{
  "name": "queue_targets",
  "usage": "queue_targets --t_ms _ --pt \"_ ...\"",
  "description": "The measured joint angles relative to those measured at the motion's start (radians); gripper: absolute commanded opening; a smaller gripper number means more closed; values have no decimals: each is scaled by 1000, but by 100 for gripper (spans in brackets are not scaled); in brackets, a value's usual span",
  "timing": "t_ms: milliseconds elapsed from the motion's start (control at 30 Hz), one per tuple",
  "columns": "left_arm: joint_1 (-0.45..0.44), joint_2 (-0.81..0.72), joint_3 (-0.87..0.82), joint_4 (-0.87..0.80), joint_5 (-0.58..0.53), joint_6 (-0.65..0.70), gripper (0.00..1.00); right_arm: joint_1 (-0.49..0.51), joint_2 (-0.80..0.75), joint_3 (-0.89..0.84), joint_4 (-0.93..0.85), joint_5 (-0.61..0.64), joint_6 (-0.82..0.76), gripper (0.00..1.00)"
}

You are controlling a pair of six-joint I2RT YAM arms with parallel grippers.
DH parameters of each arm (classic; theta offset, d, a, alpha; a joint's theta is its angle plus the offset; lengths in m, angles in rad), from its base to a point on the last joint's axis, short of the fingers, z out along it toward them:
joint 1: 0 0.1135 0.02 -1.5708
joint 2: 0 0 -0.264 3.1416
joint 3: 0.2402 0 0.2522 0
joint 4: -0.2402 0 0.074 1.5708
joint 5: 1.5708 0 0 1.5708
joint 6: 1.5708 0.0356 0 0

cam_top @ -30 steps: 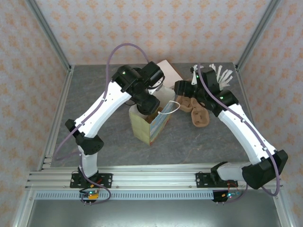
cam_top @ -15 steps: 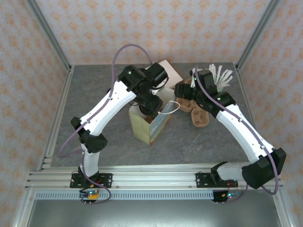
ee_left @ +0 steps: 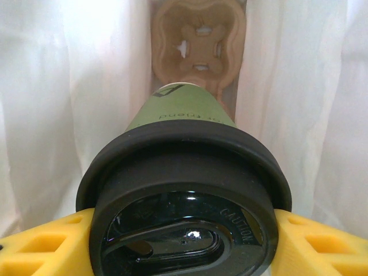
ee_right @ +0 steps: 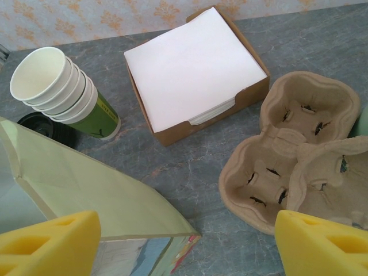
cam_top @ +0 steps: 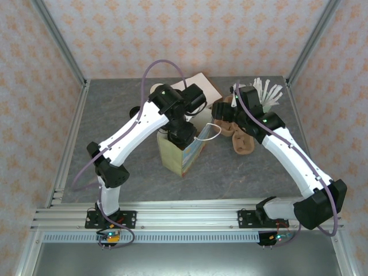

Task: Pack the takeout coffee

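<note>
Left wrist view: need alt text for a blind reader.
The left end effector grips the takeout coffee, its yellow fingers pressed on either side of the black lid, with the green cup pointing away from the camera. White bag walls close in on both sides, and a tan pulp cup carrier lies beyond the cup.

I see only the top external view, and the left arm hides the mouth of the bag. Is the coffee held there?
Observer: Yes. The left jaws hold the takeout coffee at its black lid, between the white inner walls of the paper bag.
Operator: What is under it?
Observer: A pulp cup carrier lies at the bottom; whether the cup touches it, I cannot tell.
Operator: And the right jaws?
Observer: Open, gripping nothing.
</note>
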Motion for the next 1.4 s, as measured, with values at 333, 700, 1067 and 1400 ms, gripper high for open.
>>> queue_targets --t_ms 333,700,1067,1400 --pt "30 -54 -48 -2 7 9 43 0 0 -1 0 -1 -3 81" --pt "43 -34 -49 -2 11 13 43 0 0 -1 0 0 -3 81" --pt "43 75 -48 -2 10 39 42 0 0 -1 0 0 -3 81" --pt "47 83 -47 -2 -16 83 43 0 0 -1 0 -1 -3 81"
